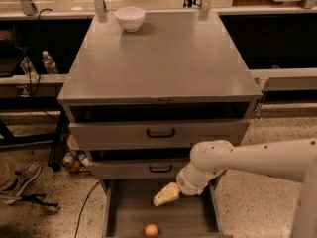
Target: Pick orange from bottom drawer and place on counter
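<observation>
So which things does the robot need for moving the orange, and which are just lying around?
For the job: the orange, lying in the open bottom drawer; the counter; the gripper, over that drawer, apart from the orange.

Just lying about: the white bowl at the counter's back; the water bottle off to the left; the shoe on the floor.

1. The counter (pixel 163 58) was grey metal, smooth and slightly glossy.
2. The bottom drawer (pixel 130 209) had a plain grey metal interior with a matt finish.
3. The orange (pixel 151 229) had smooth skin.
4. The gripper (pixel 166 195), positioned over the bottom drawer's interior, had a pale cream, matt covering; its arm (pixel 247 158) had a smooth white shell, apparently plastic.
5. The white bowl (pixel 130 19) was smooth and glossy.
6. The floor (pixel 44 224) was speckled and stone-like.
</observation>
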